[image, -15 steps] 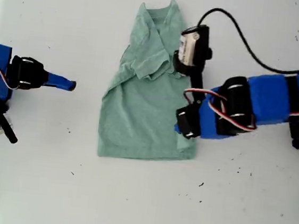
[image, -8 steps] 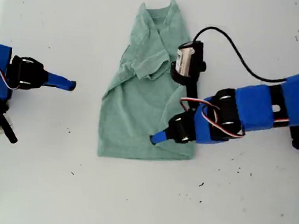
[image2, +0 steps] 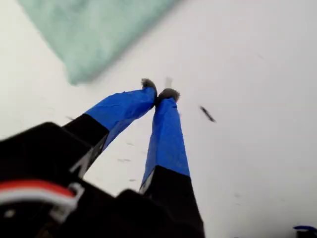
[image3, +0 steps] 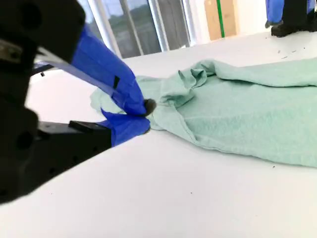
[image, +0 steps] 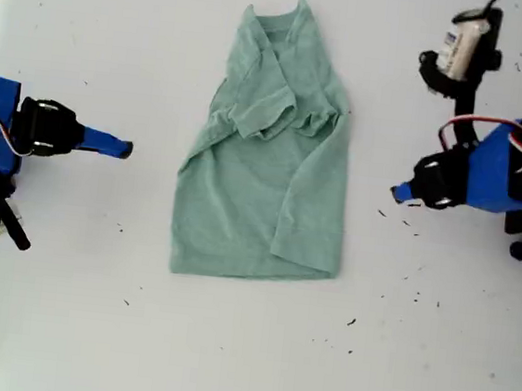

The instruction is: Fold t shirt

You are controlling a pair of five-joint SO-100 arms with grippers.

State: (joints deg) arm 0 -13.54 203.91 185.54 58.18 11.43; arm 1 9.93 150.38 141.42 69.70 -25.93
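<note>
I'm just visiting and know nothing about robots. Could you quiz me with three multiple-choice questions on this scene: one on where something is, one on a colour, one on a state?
1. Where does the t shirt lie in the exterior view?
A. Between the two arms
B. At the exterior view's far left edge
C. Draped over an arm

2. What colour is it?
A. Red
B. Pale green
C. Black

3. How are both sleeves?
A. Spread flat outward
B. Cut off
C. Folded in over the body

Answers: 1 A, it sits mid-table between my first tool and my second tool. 2 B, pale green throughout. 3 C, both sleeves lie on the chest.
</note>
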